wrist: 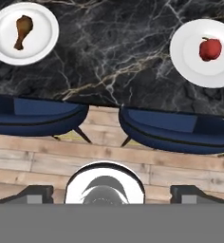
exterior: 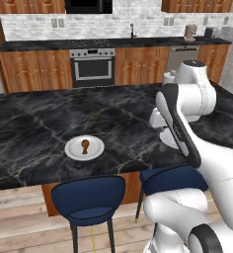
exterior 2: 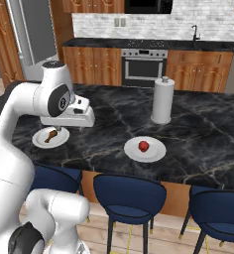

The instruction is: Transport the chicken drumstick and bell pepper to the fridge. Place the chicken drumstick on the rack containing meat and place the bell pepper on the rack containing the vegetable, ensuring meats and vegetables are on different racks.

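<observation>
Gripper point(wrist: 104, 192) spread, drumstick point(wrist: 23, 31) well beyond

Black marble island point(exterior: 49, 113), blue stools point(exterior: 91, 197), wooden cabinets point(exterior: 34, 69), oven point(exterior: 92, 66), plank floor point(wrist: 109, 152)

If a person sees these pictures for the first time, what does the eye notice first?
Two white plates on the black marble counter: one holds the chicken drumstick, the other the red bell pepper. The white arm's open gripper hangs above the blue stools at the counter's near edge.
</observation>
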Motion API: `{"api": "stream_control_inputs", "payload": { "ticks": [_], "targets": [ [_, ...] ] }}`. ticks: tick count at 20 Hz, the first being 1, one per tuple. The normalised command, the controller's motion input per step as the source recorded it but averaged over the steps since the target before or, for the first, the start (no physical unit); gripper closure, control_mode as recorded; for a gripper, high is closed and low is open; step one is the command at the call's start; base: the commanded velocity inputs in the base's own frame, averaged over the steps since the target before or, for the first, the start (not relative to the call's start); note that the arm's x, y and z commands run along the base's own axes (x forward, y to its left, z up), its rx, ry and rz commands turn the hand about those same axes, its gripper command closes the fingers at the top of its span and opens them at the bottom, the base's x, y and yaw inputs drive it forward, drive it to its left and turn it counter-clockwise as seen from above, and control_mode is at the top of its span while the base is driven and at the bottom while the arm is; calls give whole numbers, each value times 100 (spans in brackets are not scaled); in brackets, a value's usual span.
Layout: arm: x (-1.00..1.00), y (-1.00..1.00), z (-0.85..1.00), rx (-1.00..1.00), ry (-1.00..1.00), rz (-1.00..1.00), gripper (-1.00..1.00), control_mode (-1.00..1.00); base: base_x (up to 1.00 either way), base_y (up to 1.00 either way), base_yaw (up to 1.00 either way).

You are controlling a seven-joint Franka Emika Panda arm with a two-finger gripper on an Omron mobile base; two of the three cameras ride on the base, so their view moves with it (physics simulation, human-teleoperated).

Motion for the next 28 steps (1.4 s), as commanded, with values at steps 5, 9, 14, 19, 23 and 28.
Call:
{"api": "stream_control_inputs", "payload": {
  "ticks": [5, 9, 14, 19, 23, 28],
  "targets": [
    [-2, -57, -18, 0, 14, 0, -100, -100, 0, 0, 0],
    [1, -74, -20, 0, 15, 0, -100, -100, 0, 0, 0],
    [8, -76, -28, 0, 16, 0, -100, -100, 0, 0, 0],
    [19, -75, -34, 0, 13, 0, -100, -100, 0, 0, 0],
    [27, -45, -30, 0, 5, 0, -100, -100, 0, 0, 0],
    [46, -18, -23, 0, 0, 0, -100, -100, 0, 0, 0]
  ]
}}
